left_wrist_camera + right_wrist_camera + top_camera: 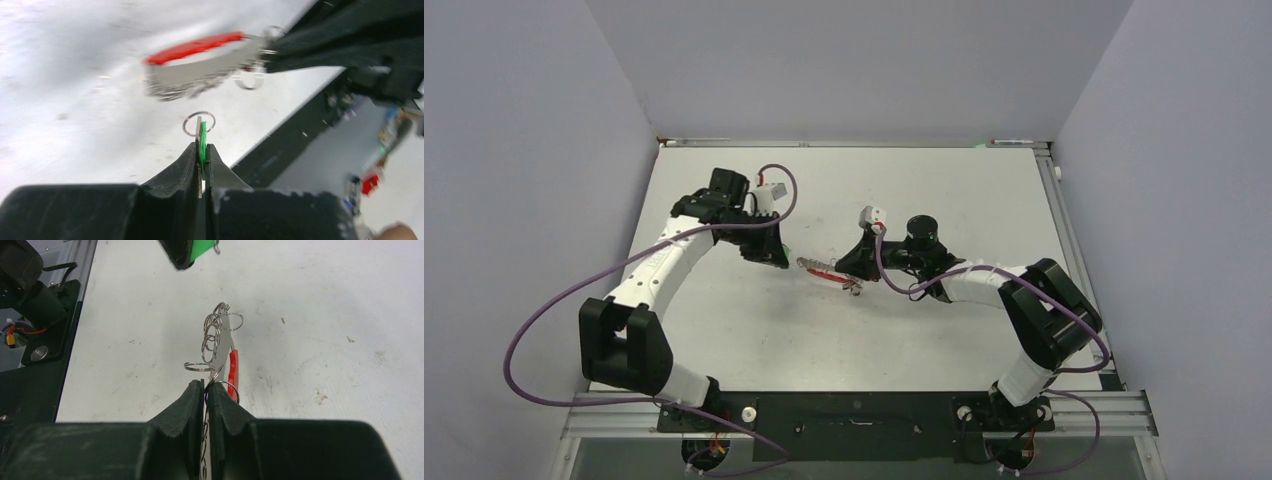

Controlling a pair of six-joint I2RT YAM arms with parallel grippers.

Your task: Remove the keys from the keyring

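Between the fingers of the left hand, pressed tight together, a small, flat, silvery green-headed key stands edge-on. It is pinched by its head, so its thin silvery wire loop pokes out past the fingertips. A clear gap shows between that loop and the bunch beyond it, so I judge this 1 key to be already free and drawn off to the side to keep it from catching again. Across the gap, the right hand is also closed. It nips the near end of the keyring, a flat silvery metal plate with a bright red band, and holds it out lengthwise towards the other hand. That grip looks meant to steady the plate while a key is worked off. The other silvery metal keys and several small loops hang in a blurred cluster along the plate just beside the red band. I cannot make out a black head among them. Seen from above, the 2 hands face each other near the middle of the white counter, with the bunch between them.
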